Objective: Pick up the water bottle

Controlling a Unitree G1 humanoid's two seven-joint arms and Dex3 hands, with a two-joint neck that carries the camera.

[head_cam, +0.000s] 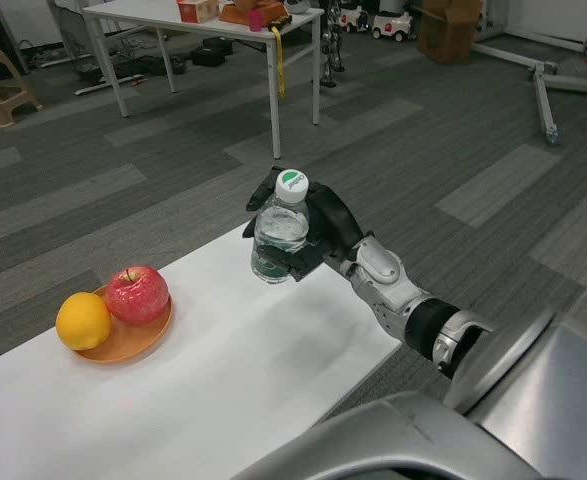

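Observation:
A clear water bottle (279,235) with a white and green cap stands upright over the far corner of the white table (233,380). My right hand (325,232) grips it from the right, black fingers wrapped around its body. The silver right forearm (398,295) reaches in from the lower right, past the table's right edge. The bottle's base seems to hang just above the tabletop, though I cannot tell for sure. My left hand is out of view but for a black fingertip at the left edge.
An orange plate (143,338) on the table's left holds a red apple (138,293) and an orange (83,320). Beyond the table lies grey carpet, with another white table (213,25) and a stool (3,85) far back.

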